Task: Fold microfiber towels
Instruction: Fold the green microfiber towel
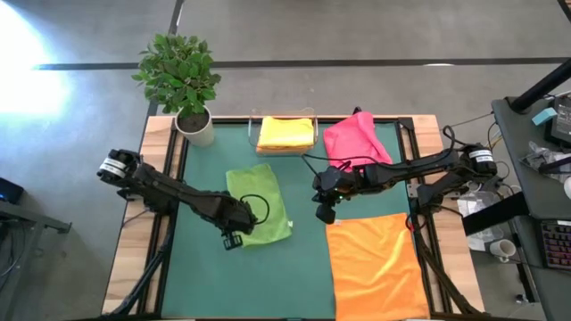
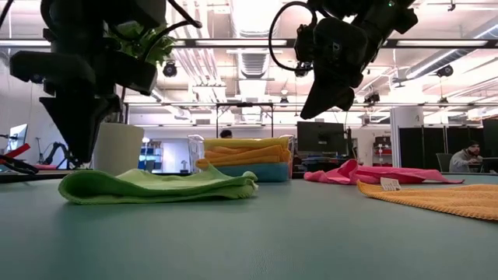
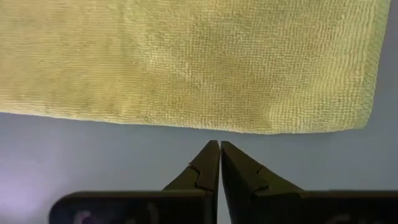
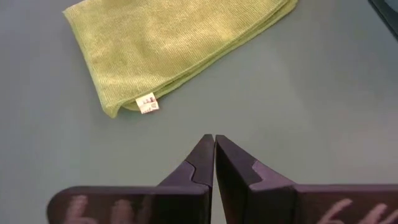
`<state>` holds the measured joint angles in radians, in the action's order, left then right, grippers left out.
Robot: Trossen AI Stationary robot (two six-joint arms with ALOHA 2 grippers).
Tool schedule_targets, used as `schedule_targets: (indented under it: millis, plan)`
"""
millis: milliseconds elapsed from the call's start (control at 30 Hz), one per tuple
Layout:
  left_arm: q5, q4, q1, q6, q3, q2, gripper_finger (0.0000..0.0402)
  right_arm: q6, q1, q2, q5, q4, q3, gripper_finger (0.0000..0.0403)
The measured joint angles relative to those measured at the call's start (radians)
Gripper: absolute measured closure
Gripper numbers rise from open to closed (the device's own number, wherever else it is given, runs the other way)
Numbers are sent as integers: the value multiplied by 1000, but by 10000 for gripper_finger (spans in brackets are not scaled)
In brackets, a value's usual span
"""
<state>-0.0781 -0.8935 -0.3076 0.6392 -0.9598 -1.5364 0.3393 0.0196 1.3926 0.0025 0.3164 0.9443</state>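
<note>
Several folded towels [image 1: 285, 133] sit stacked in the clear tray [image 2: 194, 148] at the bench's [image 1: 303, 276] far edge; the green towel [image 1: 260, 207] lies folded mid-bench. Pink towel [image 1: 355, 140] and orange towel [image 1: 376, 263] remain unfolded. Left gripper [image 1: 234, 241] and right gripper [image 1: 325, 212] hover, jaws pressed together, empty.

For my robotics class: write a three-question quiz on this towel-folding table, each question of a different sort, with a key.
1. True or false: the left end effector holds the green towel.
2. Which towel lies flat and unfolded? A pink B orange C yellow
3. Fill in: the folded yellow towel lies in the clear ____.

Key: 1 false, it is shut and empty beside the towel. 2 B, the orange towel; the pink towel is crumpled. 3 tray.
</note>
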Motion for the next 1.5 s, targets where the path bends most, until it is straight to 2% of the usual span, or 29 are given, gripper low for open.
schedule_targets:
  millis: [167, 500, 633, 833, 1067, 1267, 1400, 1500]
  plan:
    - [-6, -87, 10, 6, -18, 1, 388, -7, 0, 0, 0, -1, 0, 394]
    - [-10, -390, 49, -13, -29, 1, 283, -69, 0, 0, -2, -51, 0, 393]
    - [-4, -415, 33, -36, -35, 1, 264, -125, 0, 0, -23, -112, 0, 380]
    - [-66, -261, -57, -18, -70, 2, 263, -149, 0, 0, -76, -168, 0, 327]
    - [-137, -36, -197, -17, -59, 1, 263, -369, 2, 18, -90, -198, 0, 271]
    - [-141, 76, -279, 8, -48, 0, 262, -485, 2, 100, -133, -284, 0, 260]
    - [-185, 139, -290, 8, -48, 0, 262, -525, 2, 151, -148, -331, 3, 259]
    - [-217, 157, -290, 8, -46, -6, 262, -545, 2, 198, -210, -330, 26, 259]
